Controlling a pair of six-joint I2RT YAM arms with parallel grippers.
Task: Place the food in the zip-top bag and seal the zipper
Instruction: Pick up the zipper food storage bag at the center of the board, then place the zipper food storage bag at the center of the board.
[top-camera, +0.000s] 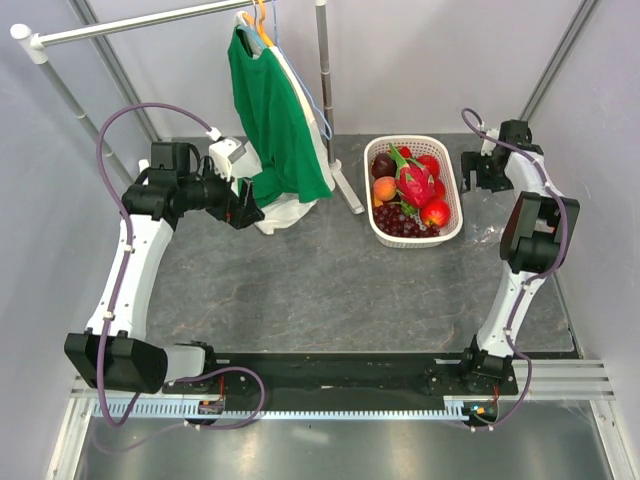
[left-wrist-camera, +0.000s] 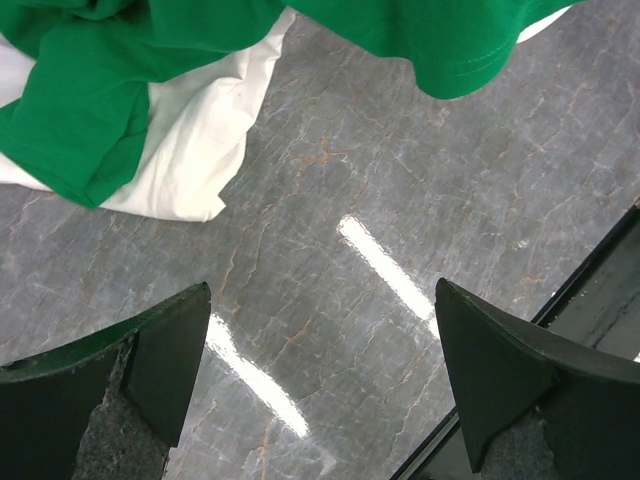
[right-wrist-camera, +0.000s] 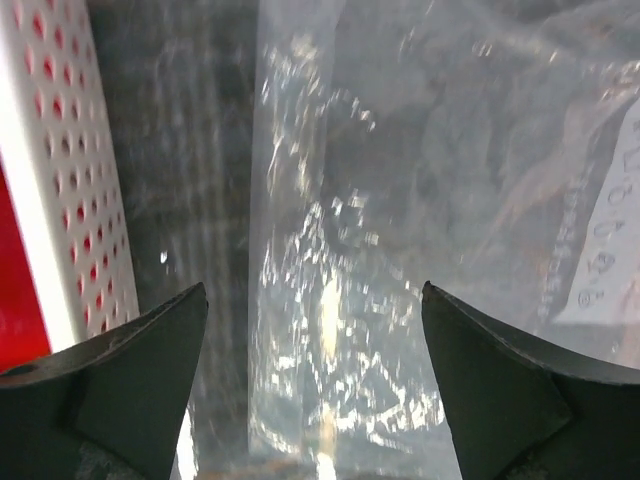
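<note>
The food lies in a white lattice basket (top-camera: 450, 225) at the back right: a pink dragon fruit (top-camera: 412, 183), a dark grape bunch (top-camera: 398, 220), and red (top-camera: 435, 212) and orange (top-camera: 385, 188) round fruits. My right gripper (top-camera: 476, 170) hangs just right of the basket. In the right wrist view it (right-wrist-camera: 314, 290) is open and empty above the clear zip-top bag (right-wrist-camera: 400, 200), which lies beside the basket wall (right-wrist-camera: 60, 180). The zipper strip does not show clearly. My left gripper (top-camera: 243, 210) is open and empty above bare table (left-wrist-camera: 322, 290), near hanging clothes.
A green shirt (top-camera: 275, 120) and a white garment (left-wrist-camera: 190, 150) hang from a rack (top-camera: 325, 90) at the back centre, their hems reaching the grey marble table (top-camera: 330, 280). A white label (right-wrist-camera: 610, 240) shows on the bag. A black rail (left-wrist-camera: 590, 300) lies beside the left gripper.
</note>
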